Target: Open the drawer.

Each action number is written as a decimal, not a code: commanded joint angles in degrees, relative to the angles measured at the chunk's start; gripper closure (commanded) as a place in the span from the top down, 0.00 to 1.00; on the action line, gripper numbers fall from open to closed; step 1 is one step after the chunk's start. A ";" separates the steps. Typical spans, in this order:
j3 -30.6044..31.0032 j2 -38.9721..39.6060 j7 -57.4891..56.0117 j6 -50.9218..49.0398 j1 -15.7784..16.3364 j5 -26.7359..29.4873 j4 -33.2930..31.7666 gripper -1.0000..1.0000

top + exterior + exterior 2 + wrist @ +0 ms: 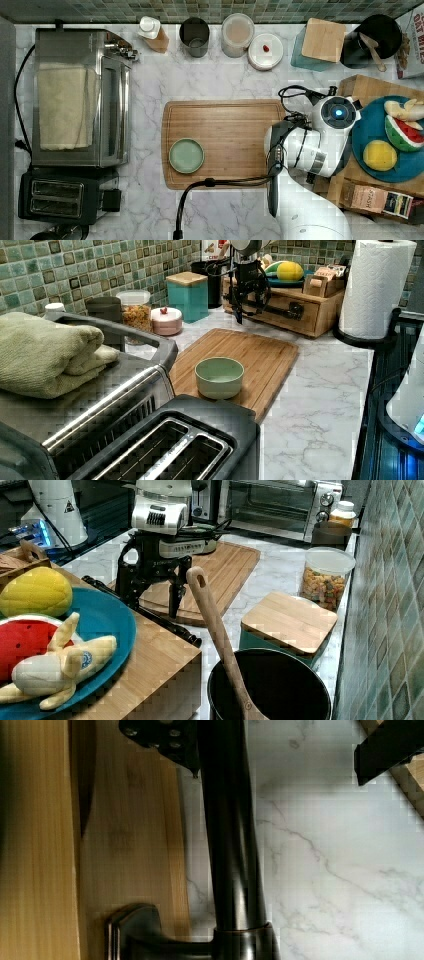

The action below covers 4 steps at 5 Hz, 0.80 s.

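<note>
The drawer (306,315) is the light-wood front of the wooden box (160,665) that carries the fruit plate. In the left view it looks flush with the box. Its long black bar handle (284,310) (167,624) (232,845) runs along the front. My gripper (248,310) (152,599) (277,747) is open and hangs straight down over the handle, one finger on each side of the bar. In the wrist view the bar lies close to one finger (165,737), while the other finger (387,750) stands well off over the marble.
A bamboo cutting board (235,135) with a green bowl (186,155) lies beside the box. A teal canister (287,625) and a black pot with a wooden spoon (220,630) stand near the handle's end. A paper towel roll (375,287) stands beside the box.
</note>
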 commanded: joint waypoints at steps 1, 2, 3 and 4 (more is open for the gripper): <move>10.39 -4.00 12.09 -1.68 13.83 2.57 0.20 1.00; 12.70 -2.75 13.51 -3.44 14.60 3.15 2.23 1.00; 13.99 -2.71 15.43 -3.62 15.29 3.33 2.57 1.00; 14.96 -4.09 16.26 -4.71 15.64 5.60 1.66 1.00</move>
